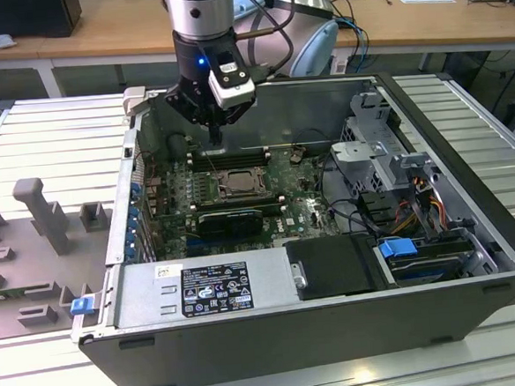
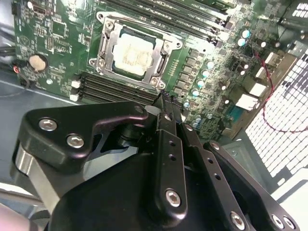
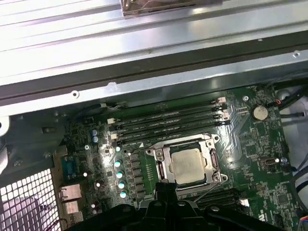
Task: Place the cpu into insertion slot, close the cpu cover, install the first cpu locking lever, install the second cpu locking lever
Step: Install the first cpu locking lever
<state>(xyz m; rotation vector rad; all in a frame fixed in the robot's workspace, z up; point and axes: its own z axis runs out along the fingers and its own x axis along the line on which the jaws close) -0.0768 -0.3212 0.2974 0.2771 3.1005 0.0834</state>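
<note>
Cpu [image 2: 131, 54], pale silver square, sits inside cpu cover [image 2: 109, 48].

**Parts count inside the case**

One computer case [image 1: 320, 330] holds one green circuit board [image 3: 260, 144]. The board carries one cpu [image 3: 187, 164], one cpu cover [image 3: 166, 161] and one round coin cell [image 3: 260, 112]. Four long memory slots [image 3: 168, 120] run side by side in the first wrist view. Two blue tabs [image 1: 84, 304] show in the exterior view.

— What is on the desk [image 1: 50, 128]?
— An open computer case [image 1: 320, 334], resting on the ribbed metal top.
— Anything else?
— Some grey plastic stands [image 1: 40, 213], just beside the case, on the exterior view's left.
</note>
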